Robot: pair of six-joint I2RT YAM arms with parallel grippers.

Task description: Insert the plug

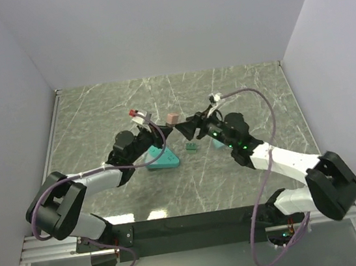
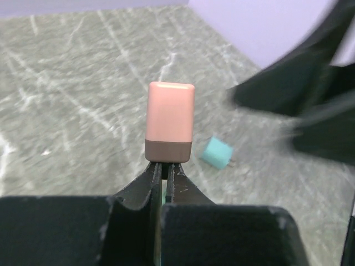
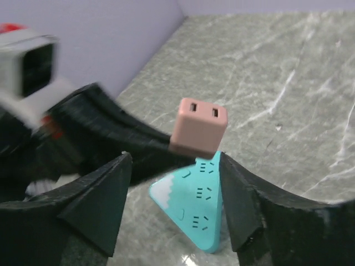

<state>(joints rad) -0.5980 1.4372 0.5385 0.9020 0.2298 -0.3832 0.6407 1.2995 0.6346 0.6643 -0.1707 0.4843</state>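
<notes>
While the left gripper (image 2: 162, 166) is closed tight on the brown end of the rounded pink plastic plug (image 2: 170, 119), lifted near the teal triangular socket block (image 3: 194, 205), the right gripper (image 3: 175, 166) waits wide open and holds nothing. I think it should grasp the pink body squarely, without twisting. I count one pink plug, one socket block and two small blocks, one teal and one green.

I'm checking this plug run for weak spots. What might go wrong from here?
1. The left gripper holds the pink plug only by a thin part at its base, so it may pivot or slip.
2. The right gripper, jaws open, is near the plug and the left gripper; a small error might knock the plug loose.
3. The teal power strip lies unheld, so pushing may shift it.
</notes>
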